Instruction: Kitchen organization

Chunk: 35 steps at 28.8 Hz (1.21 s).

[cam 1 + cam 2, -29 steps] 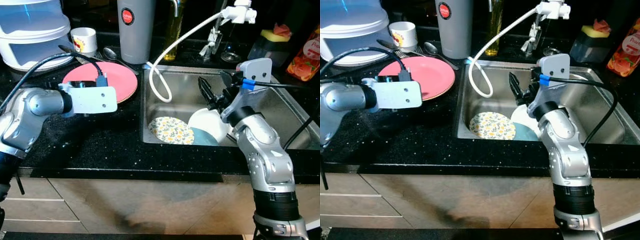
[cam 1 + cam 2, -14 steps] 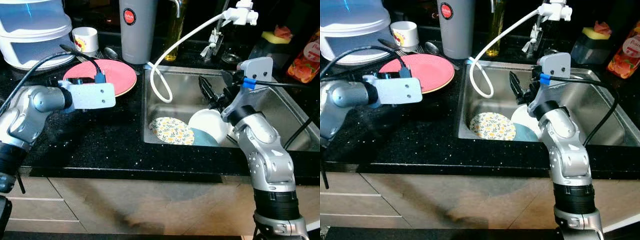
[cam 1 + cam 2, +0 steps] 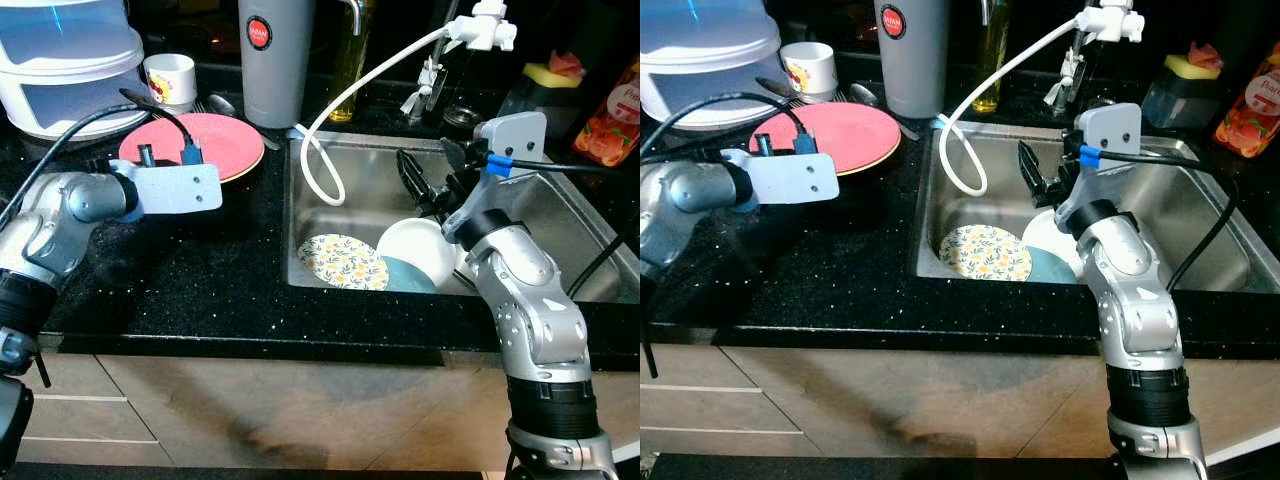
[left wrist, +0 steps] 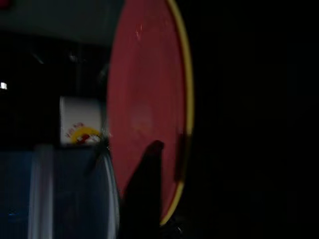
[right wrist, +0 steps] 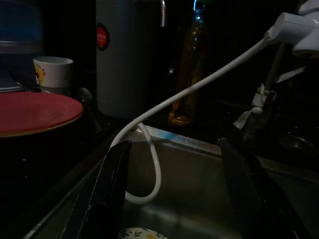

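Closest to me is the black counter (image 3: 200, 290), and cut into it the steel sink (image 3: 560, 215) where most of the work looks to be. Lying in the sink, nearest the front wall, there's a floral plate (image 3: 343, 261) flat on the bottom, a teal dish (image 3: 405, 275) beside it, and a white bowl (image 3: 425, 248) tipped up against my right arm's side. My right gripper (image 3: 428, 183) hangs over the basin just above that bowl with its two black fingers spread wide apart, nothing between them. My guess is all three are glazed ceramic: stiff, a bit heavy for their size, probably wet and slick from sitting in a sink, and they'll chip if they knock the steel. So I'd go for the bowl by its rim, one finger inside and one outside, since the flat plate gives me no edge to get under without sliding it first. Over on the other side, my left gripper (image 4: 144, 189) is out above the counter at the near edge of the red plate (image 3: 195, 141); the wrist view is so dark I can't tell how its fingers are set. That plate is flat on the counter with a thin yellow rim, same brittle story, so the rim is the only real hold. Further back there's a white mug (image 3: 168, 77), a grey thermos (image 3: 272, 55), the white sprayer hose (image 3: 340, 100) looping into the sink, and a stacked plastic container (image 3: 60, 60).
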### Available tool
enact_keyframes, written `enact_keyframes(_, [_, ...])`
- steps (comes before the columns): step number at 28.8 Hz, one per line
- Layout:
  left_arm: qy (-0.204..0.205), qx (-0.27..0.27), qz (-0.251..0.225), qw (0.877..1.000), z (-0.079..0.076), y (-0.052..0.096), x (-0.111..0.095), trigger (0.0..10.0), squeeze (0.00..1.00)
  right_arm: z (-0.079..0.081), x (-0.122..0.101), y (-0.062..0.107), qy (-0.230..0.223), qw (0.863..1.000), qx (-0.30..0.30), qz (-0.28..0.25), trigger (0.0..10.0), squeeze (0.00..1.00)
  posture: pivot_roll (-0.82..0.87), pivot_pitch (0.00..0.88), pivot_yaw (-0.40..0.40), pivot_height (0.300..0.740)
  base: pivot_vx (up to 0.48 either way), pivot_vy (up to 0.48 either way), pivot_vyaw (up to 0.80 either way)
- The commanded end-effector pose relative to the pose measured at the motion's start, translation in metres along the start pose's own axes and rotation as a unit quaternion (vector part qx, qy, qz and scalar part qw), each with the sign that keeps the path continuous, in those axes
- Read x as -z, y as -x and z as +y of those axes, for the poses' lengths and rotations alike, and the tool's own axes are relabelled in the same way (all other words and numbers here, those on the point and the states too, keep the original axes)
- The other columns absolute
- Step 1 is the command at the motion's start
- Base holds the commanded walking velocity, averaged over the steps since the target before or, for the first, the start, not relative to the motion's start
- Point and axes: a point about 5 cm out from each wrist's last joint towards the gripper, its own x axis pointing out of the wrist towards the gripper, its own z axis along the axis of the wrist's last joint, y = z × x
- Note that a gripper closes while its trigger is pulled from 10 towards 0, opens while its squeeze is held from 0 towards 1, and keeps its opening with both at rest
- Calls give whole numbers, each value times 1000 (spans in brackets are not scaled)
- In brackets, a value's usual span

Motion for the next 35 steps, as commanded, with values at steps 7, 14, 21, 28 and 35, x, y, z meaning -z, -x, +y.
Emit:
enact_keyframes(7, [-31, -147, -119, 981, 36, 5, -48, 0, 0, -4, 0, 0, 0, 1000, 5, -2, 10000, 0, 54, 57, -75, 740, 0, 0, 0])
enact_keyframes(14, [-32, -190, -239, 952, 33, 19, -92, 10000, 0, -5, 1, -2, -2, 1000, 6, -3, 10000, 0, 67, 58, -80, 740, 0, 0, 0])
enact_keyframes(21, [-34, -110, -305, 946, -4, 18, -113, 10000, 0, -7, -1, -3, -1, 1000, 20, -9, 10000, 0, 62, 52, -57, 740, 0, 0, 0])
enact_keyframes(28, [-35, -77, -306, 948, -18, 14, -110, 10000, 0, -26, 11, 6, 15, 995, 94, 19, 10000, 0, 78, 72, -28, 740, 0, 0, 0])
enact_keyframes(35, [-41, -116, -308, 943, -10, 13, -112, 10000, 0, -38, 16, 11, 21, 987, 159, 25, 10000, 0, 101, 86, -11, 740, 0, 0, 0])
